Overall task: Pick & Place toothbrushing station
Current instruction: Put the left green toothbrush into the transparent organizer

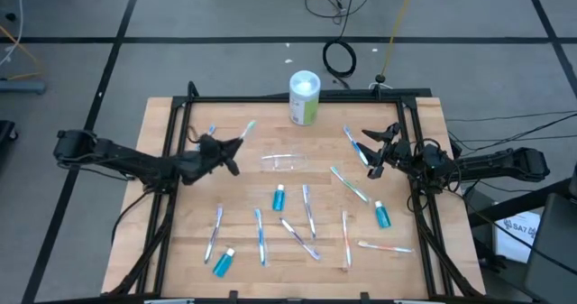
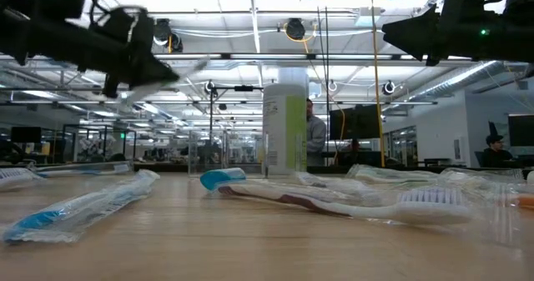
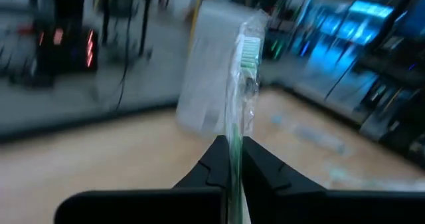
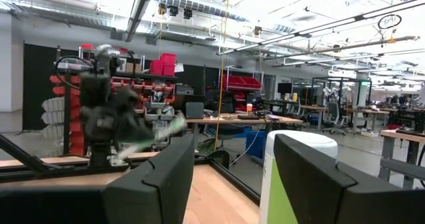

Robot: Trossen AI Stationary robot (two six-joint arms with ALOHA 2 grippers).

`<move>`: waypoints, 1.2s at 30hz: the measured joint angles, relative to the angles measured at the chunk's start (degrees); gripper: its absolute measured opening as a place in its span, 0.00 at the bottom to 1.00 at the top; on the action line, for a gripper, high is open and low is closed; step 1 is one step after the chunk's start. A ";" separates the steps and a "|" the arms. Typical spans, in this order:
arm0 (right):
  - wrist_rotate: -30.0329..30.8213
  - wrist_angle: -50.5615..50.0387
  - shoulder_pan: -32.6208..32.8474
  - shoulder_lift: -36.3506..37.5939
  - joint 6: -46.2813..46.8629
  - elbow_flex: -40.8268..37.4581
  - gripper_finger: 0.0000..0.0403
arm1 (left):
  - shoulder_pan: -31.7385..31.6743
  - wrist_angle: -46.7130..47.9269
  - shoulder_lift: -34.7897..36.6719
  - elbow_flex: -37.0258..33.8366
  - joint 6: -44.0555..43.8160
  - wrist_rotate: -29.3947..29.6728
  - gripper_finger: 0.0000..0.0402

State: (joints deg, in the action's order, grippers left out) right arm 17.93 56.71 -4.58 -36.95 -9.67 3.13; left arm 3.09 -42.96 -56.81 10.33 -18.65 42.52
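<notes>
I am watching the left gripper (image 1: 219,148) hanging over the left part of the table (image 1: 162,241), its fingers (image 3: 262,171) pinched tight on a wrapped green-headed toothbrush (image 1: 242,133). That brush is lying along a slanted axis, its head pointing toward the far right, at the white-and-green canister (image 1: 305,97) standing at the far edge; in the left wrist view the brush (image 3: 242,84) is sticking straight out from between the closed fingers with the canister just behind it. In the low view the brush is clearly raised off the wood. The clear plastic box (image 1: 286,162) is lying near the table's middle, its long axis running left to right, just beyond a small blue tube (image 1: 279,197). Other toothbrushes are lying scattered on the near half, most running roughly near to far, and two more blue tubes (image 1: 223,262) are resting at the near left and at the right (image 1: 382,216). The right gripper (image 1: 379,151) is waiting over the right side with its fingers (image 4: 159,177) partly open and nothing between them.
</notes>
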 joint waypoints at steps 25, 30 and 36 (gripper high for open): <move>0.11 3.91 -1.76 0.02 -3.43 -0.01 0.50 | -8.04 -25.19 -18.90 12.25 18.28 -17.13 0.02; 0.15 3.06 -2.66 0.02 -3.43 -0.01 0.50 | -8.02 -35.43 -27.40 12.79 17.76 -17.03 0.01; 0.07 2.06 -2.73 0.00 -3.06 0.00 0.50 | -7.99 -44.79 -37.13 12.76 14.88 -17.04 0.01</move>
State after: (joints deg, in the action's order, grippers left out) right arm 18.00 58.77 -7.31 -36.95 -12.73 3.13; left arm -4.91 -87.75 -93.93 23.09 -3.78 25.47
